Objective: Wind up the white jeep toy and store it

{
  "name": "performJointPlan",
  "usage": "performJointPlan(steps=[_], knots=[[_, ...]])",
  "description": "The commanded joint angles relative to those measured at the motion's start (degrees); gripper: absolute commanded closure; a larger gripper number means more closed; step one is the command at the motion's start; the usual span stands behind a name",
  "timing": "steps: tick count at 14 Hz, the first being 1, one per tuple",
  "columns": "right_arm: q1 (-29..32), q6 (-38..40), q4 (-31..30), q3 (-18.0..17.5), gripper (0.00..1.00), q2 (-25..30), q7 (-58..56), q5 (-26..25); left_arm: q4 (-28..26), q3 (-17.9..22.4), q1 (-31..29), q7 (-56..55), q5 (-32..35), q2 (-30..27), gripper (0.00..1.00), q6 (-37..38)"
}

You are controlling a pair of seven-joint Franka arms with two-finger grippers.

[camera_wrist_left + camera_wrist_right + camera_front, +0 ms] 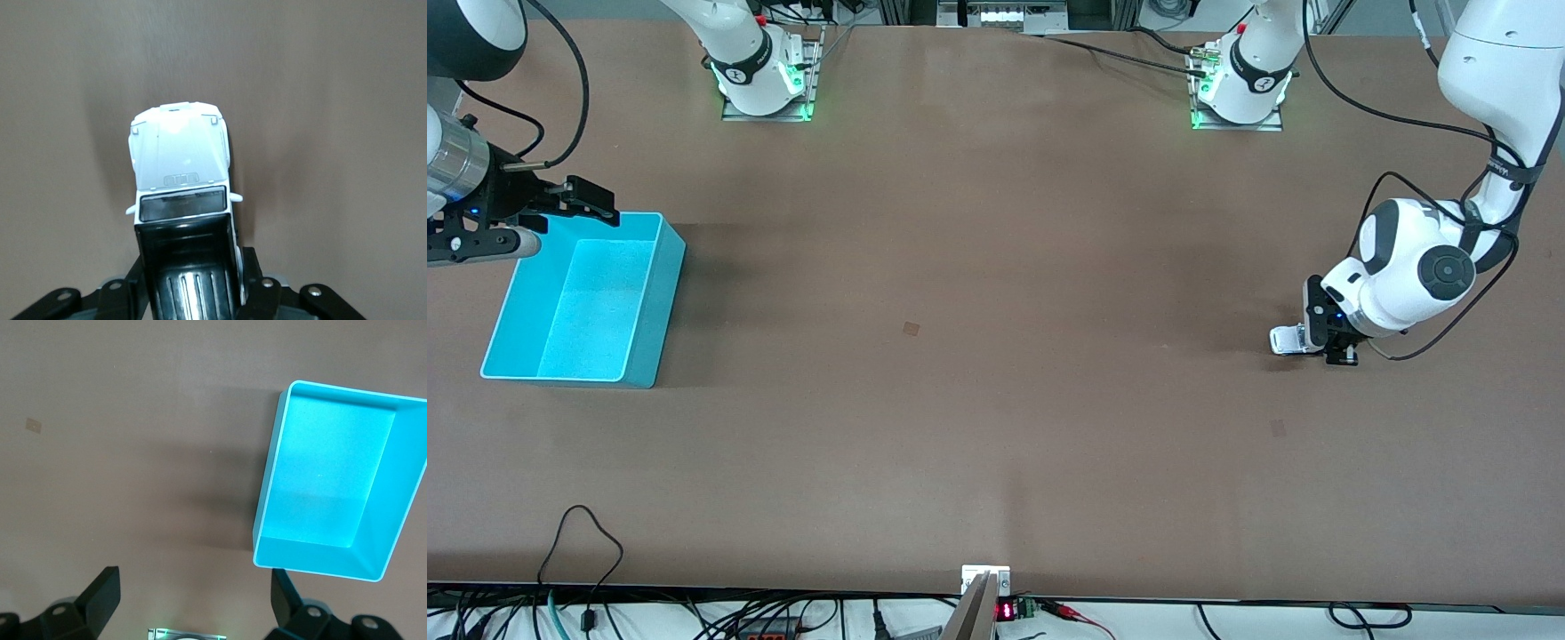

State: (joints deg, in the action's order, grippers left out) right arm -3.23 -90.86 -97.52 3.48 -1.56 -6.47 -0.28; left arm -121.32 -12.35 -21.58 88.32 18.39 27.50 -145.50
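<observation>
The white jeep toy (pixel 1288 339) is small and boxy with a black roof panel, and it sits low at the table surface toward the left arm's end. My left gripper (pixel 1323 342) is shut on its rear part. In the left wrist view the jeep toy (pixel 179 157) points away from the left gripper (pixel 193 270), whose fingers (pixel 257 287) press its sides. I cannot tell whether its wheels touch the table. My right gripper (pixel 580 201) hangs open and empty over the edge of the turquoise bin (pixel 660 298) that lies farthest from the front camera. The right wrist view shows the right gripper (pixel 197 593) and the empty bin (pixel 333 467).
Both arm bases (pixel 765 84) (pixel 1240 89) stand along the table edge farthest from the front camera. Two small square marks (pixel 910 328) (pixel 1278 428) lie flat on the brown table. Cables and a small bracket (pixel 985 580) run along the edge nearest the front camera.
</observation>
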Motion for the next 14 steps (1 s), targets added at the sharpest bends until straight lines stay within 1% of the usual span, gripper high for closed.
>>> performJointPlan(steps=[1, 14], knots=[[0.24, 0.77, 0.57, -0.14, 0.0, -0.02, 0.14, -0.25, 2.58, 0.4, -3.2, 0.98, 4.02, 4.92, 0.9, -0.58], [0.24, 0.77, 0.57, -0.14, 0.0, -0.02, 0.14, -0.16, 4.16, 0.4, -7.42, 4.84, 4.02, 6.25, 0.9, -0.58]])
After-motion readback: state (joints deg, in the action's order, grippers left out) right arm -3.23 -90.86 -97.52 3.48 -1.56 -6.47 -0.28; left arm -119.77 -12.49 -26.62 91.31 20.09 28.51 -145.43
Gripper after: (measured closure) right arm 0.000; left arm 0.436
